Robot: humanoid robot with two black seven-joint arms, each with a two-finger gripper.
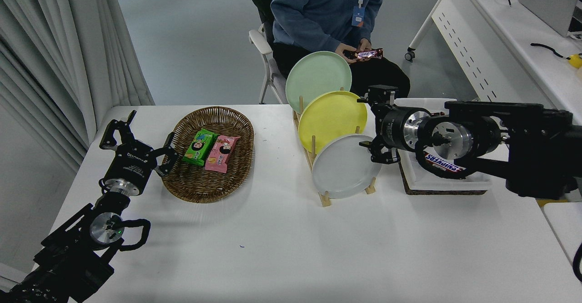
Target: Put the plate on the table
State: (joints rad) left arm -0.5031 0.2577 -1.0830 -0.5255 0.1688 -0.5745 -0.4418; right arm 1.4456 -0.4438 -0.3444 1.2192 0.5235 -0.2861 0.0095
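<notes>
The light grey plate [343, 166] stands on edge in the front slot of a wooden rack [323, 198], leaning back against a yellow plate [331, 115]. A pale green plate [317, 75] stands behind that. My right gripper [370, 123] comes in from the right and sits open beside the plates' right rims, its lower finger near the grey plate's upper right rim, not closed on it. My left gripper [136, 137] is parked open at the left above the white table [291, 248].
A wicker basket [208, 155] with a green and a pink snack packet lies left of the rack. A white tray [443, 178] with a Snickers bar sits under my right arm. A seated person [327, 16] holds a candy bar at the far side.
</notes>
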